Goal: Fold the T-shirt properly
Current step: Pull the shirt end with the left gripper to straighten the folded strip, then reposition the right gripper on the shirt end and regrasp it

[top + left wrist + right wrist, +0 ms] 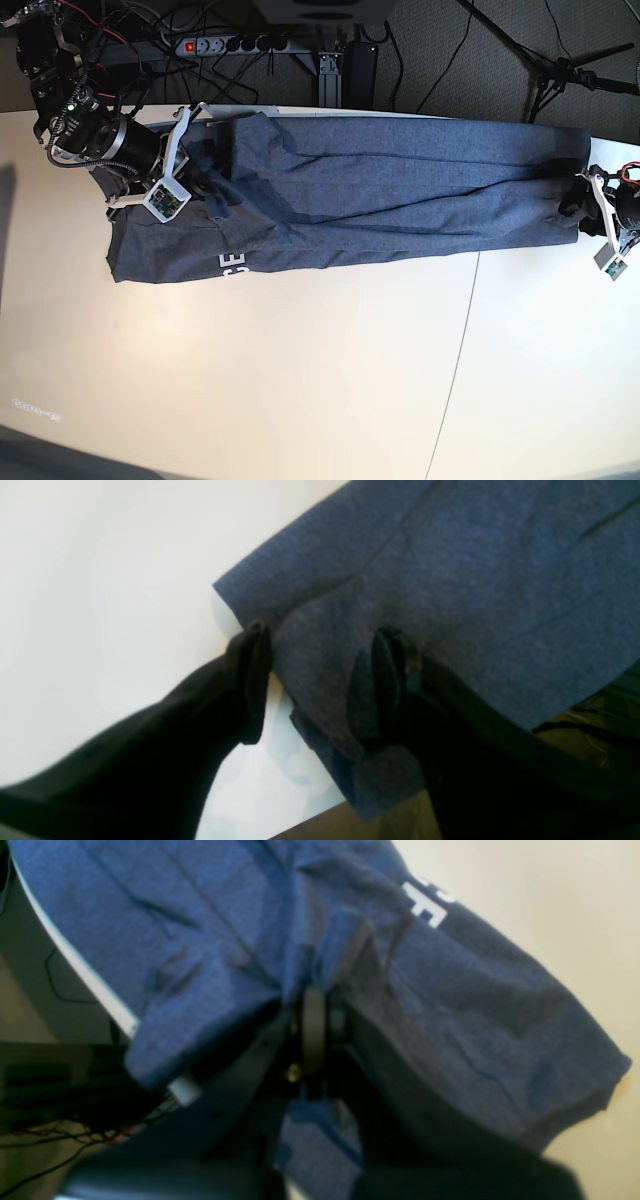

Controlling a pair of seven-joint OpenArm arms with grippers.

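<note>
T-shirt (400, 180): stretched as a long band across the far part of the tabletop (300, 380), one end at each arm.
Left gripper (320, 680): jaws spread wide, cloth edge lying between them but not clamped.
Right gripper (320, 1005): closed, pinching a bunched fold at the opposite end of the T-shirt.
White lettering (232, 268): partly visible near the right gripper's end.
Done: garment doubled lengthwise, judging by the narrow band.
Left: crosswise folds; wrinkles near the right gripper need smoothing.
</note>
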